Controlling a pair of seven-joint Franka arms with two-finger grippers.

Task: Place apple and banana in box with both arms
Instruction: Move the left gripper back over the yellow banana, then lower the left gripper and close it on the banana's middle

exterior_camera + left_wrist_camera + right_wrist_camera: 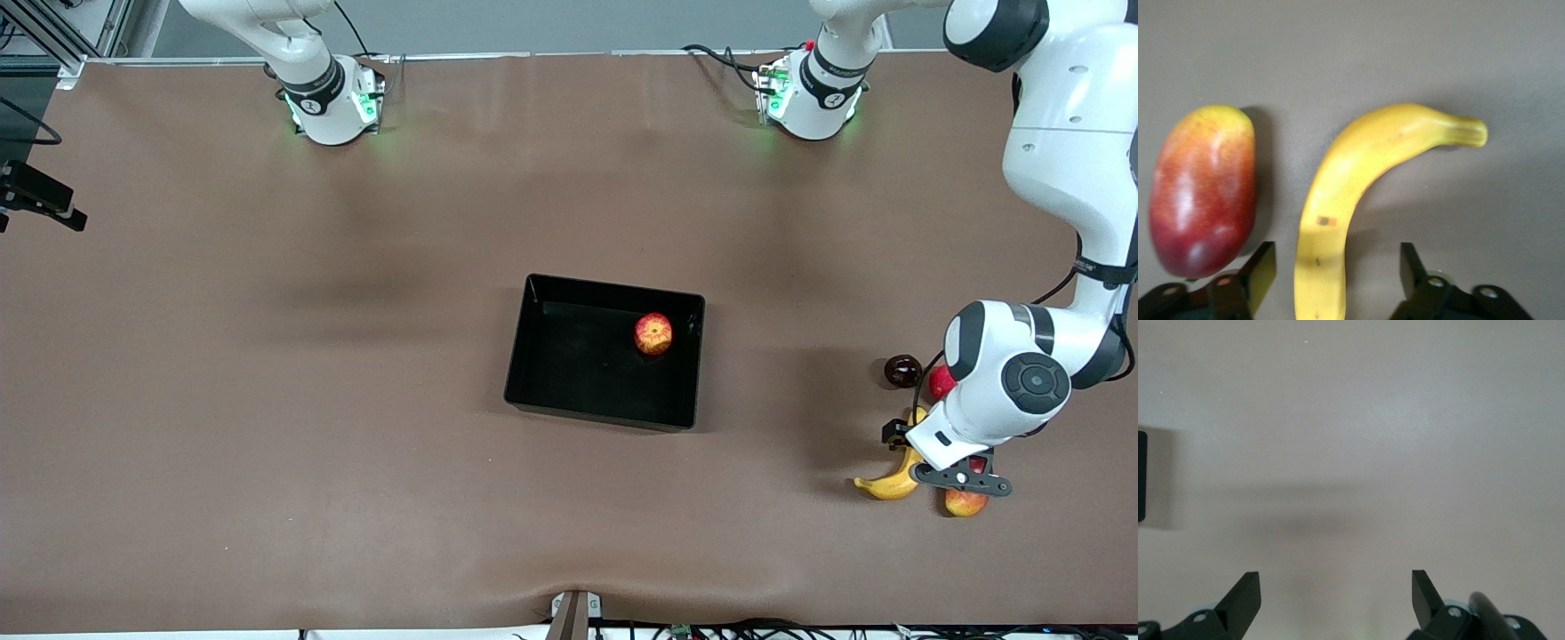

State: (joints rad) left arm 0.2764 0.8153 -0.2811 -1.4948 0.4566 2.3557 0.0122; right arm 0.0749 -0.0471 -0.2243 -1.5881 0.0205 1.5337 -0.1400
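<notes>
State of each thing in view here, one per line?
apple: in the box
box: open-topped, holds only the apple
banana: on the table, between the left gripper's fingers
mango: lying beside the banana
left gripper: open astride the banana
right gripper: open, empty

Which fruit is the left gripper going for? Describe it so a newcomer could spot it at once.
Find the black box mid-table, then go toward the left arm's end to the fruit cluster under the left gripper. The banana lies between the open fingers: long, curved, plain yellow, unlike the stubby red-yellow mango beside it.
</notes>
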